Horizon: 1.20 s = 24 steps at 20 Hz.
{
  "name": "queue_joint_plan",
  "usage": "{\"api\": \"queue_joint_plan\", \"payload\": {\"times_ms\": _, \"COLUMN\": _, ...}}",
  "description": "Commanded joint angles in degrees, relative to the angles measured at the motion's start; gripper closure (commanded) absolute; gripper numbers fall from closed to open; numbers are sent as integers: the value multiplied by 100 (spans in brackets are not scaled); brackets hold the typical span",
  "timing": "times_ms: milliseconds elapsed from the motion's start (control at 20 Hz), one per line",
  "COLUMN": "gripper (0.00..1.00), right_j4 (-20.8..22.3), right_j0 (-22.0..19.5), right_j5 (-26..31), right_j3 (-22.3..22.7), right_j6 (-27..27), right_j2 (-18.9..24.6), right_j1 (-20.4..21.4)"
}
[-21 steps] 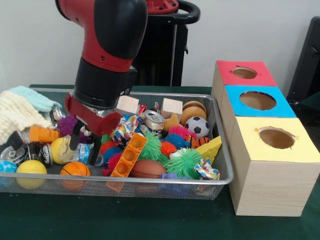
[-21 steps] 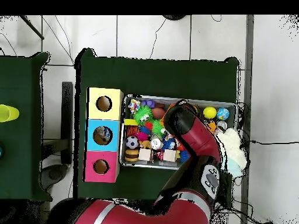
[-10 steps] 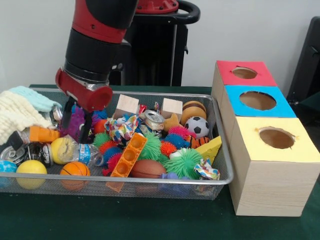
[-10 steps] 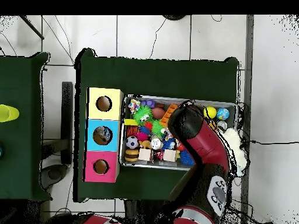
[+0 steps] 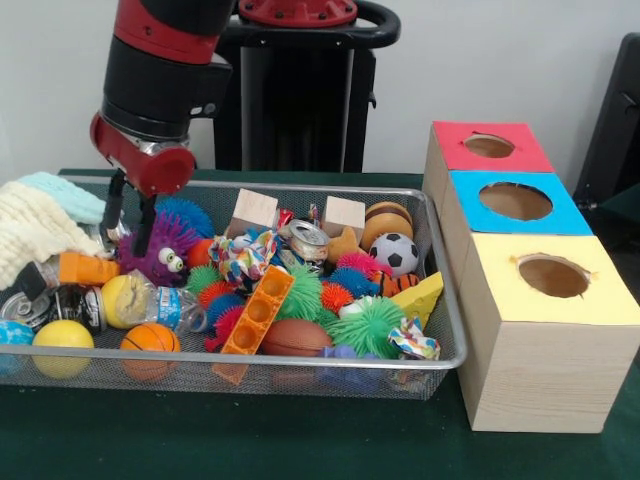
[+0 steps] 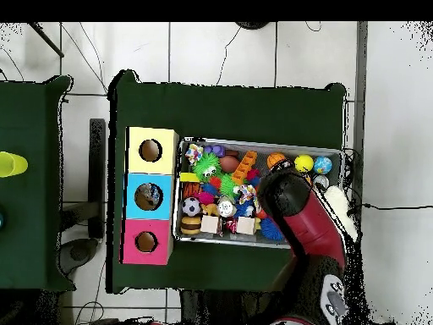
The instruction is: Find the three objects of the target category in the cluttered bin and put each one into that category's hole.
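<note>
- From my station I saw the gripper (image 5: 129, 223) low over the far left part of the wire bin (image 5: 300, 368), its two dark fingers (image 5: 146, 227) spread over the left edge of a purple fuzzy toy with googly eyes (image 5: 160, 252).
- I could not tell whether the fingers were touching the toy's fur or only hanging just above it; I judged the toy was not yet gripped or lifted, since it sat among the clutter.
- The bin looked full: a soccer ball (image 5: 394, 253), a small basketball (image 5: 149, 339), a yellow ball (image 5: 62, 335), green spiky balls (image 5: 368, 324), an orange block with holes (image 5: 258, 310), wooden cubes (image 5: 344, 214) and a crushed can (image 5: 303, 238).
- The sorting box (image 5: 530, 350) stood on the green worktop just beside the bin, with its red hole (image 5: 489, 146), blue hole (image 5: 516, 201) and yellow hole (image 5: 552, 275).
- In the overhead view something lay inside the blue hole, but I could not make out what.
- I could not tell the target category, so my judgement was that most of the sorting remained.
</note>
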State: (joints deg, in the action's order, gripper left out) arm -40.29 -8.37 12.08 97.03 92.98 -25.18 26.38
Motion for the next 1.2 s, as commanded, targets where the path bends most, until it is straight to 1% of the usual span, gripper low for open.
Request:
{"api": "queue_joint_plan", "payload": {"times_ms": 50, "gripper": 0, "right_j4": 100, "right_j0": -415, "right_j5": -349, "right_j3": 777, "right_j6": 1216, "right_j2": 1183, "right_j1": -71}}
{"api": "queue_joint_plan", "payload": {"times_ms": 350, "gripper": 0, "right_j4": 205, "right_j0": -863, "right_j5": -909, "right_j3": 1009, "right_j6": 1322, "right_j2": 1851, "right_j1": -127}}
{"api": "queue_joint_plan", "payload": {"times_ms": 500, "gripper": 0, "right_j4": 264, "right_j0": -1061, "right_j5": -1176, "right_j3": 1079, "right_j6": 1443, "right_j2": 2165, "right_j1": -66}}
{"api": "queue_joint_plan", "payload": {"times_ms": 650, "gripper": 0, "right_j4": 213, "right_j0": -1004, "right_j5": -1096, "right_j3": 1025, "right_j6": 1413, "right_j2": 2142, "right_j1": -11}}
{"api": "queue_joint_plan", "payload": {"times_ms": 850, "gripper": 0, "right_j4": 93, "right_j0": -773, "right_j5": -811, "right_j3": 795, "right_j6": 1292, "right_j2": 1839, "right_j1": 26}}
{"api": "queue_joint_plan", "payload": {"times_ms": 900, "gripper": 0, "right_j4": 58, "right_j0": -659, "right_j5": -702, "right_j3": 733, "right_j6": 1281, "right_j2": 1709, "right_j1": 35}}
{"api": "queue_joint_plan", "payload": {"times_ms": 1200, "gripper": 0, "right_j4": -45, "right_j0": -223, "right_j5": -186, "right_j3": 444, "right_j6": 1304, "right_j2": 1126, "right_j1": 63}}
